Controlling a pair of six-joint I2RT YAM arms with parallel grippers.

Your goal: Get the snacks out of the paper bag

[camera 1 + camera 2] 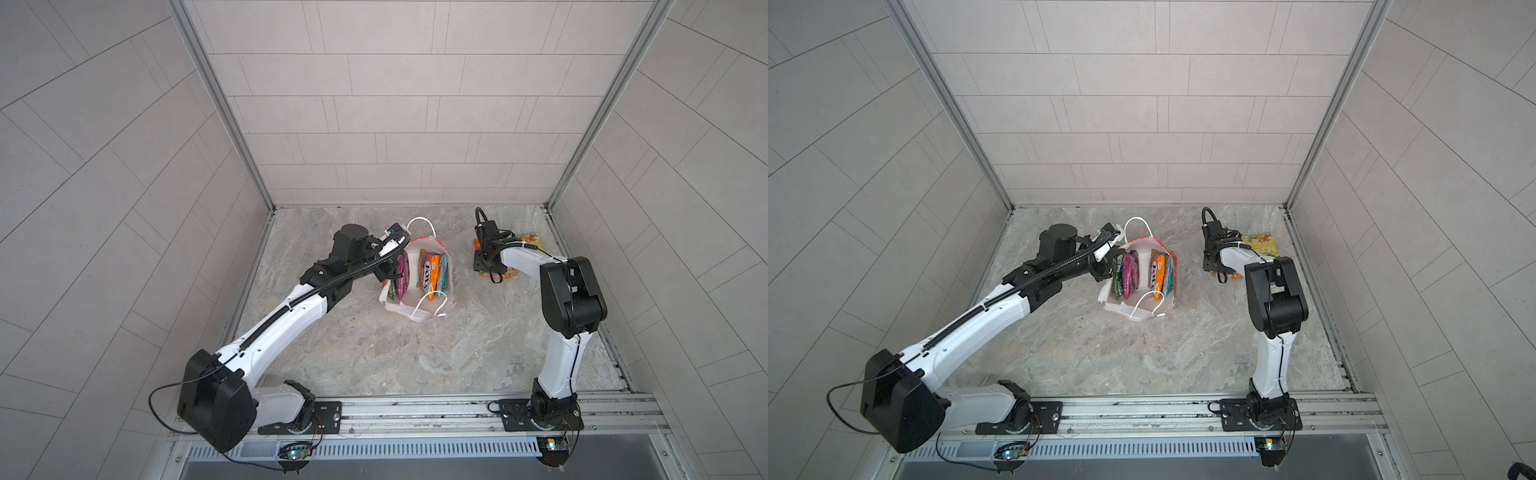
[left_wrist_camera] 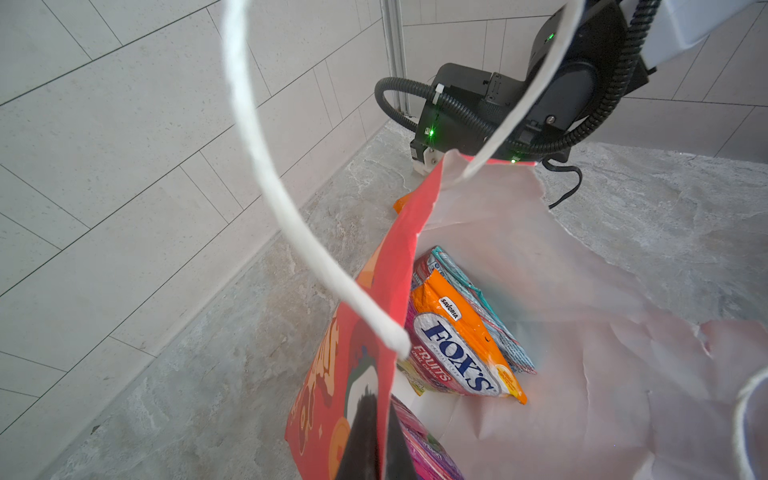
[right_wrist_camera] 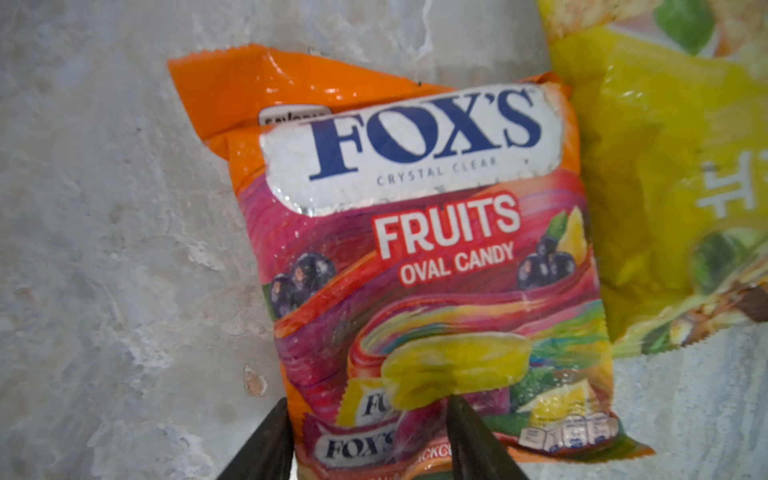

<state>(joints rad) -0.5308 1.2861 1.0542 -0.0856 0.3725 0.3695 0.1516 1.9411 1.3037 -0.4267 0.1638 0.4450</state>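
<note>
Your left gripper (image 2: 376, 453) pinches the wall of the red paper bag (image 2: 399, 249), lower frame. Lift the spread right gripper (image 3: 370, 401) straight off the glossy orange-pink packet (image 3: 415, 249) mid-frame.

Left arm (image 1: 291, 316) stretched forward, jaws clamped; right arm (image 1: 557, 361) folded, jaws parted.

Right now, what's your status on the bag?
Left gripper jaws shut on paper bag wall. Right gripper jaws open over orange packet on table, beside yellow packet. More snacks inside bag. No obstruction seen.
</note>
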